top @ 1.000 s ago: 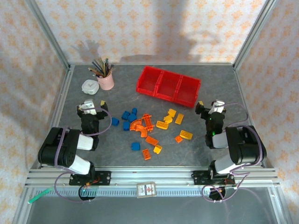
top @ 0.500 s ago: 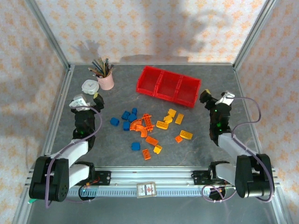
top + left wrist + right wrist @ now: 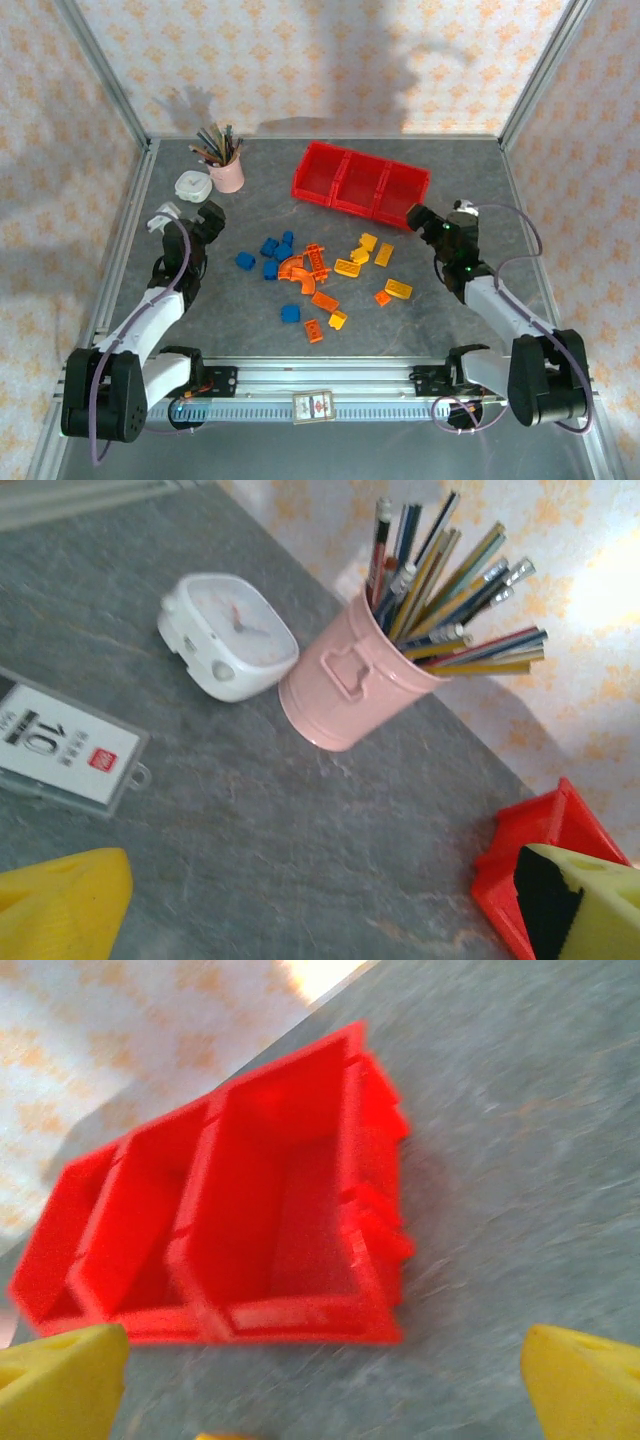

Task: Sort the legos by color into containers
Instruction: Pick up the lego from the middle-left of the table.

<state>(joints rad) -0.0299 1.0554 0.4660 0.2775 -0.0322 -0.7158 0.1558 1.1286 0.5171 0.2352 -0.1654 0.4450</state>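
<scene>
The right gripper (image 3: 325,1360) is seen spread wide, with its two yellow fingers (image 3: 60,1375) set at the lower corners and nothing held between them. Ahead of the gripper, and slightly to its left, a row of three joined red bins (image 3: 285,1315) is seen resting on the grey table (image 3: 500,1160), angled away towards the far left. The bins are blurred, though their open tops and dividing walls can be made out. Beyond them, patterned wallpaper (image 3: 100,1030) is visible. A yellow sliver (image 3: 225,1436) is cut off just below the gripper's gap and cannot be identified.
</scene>
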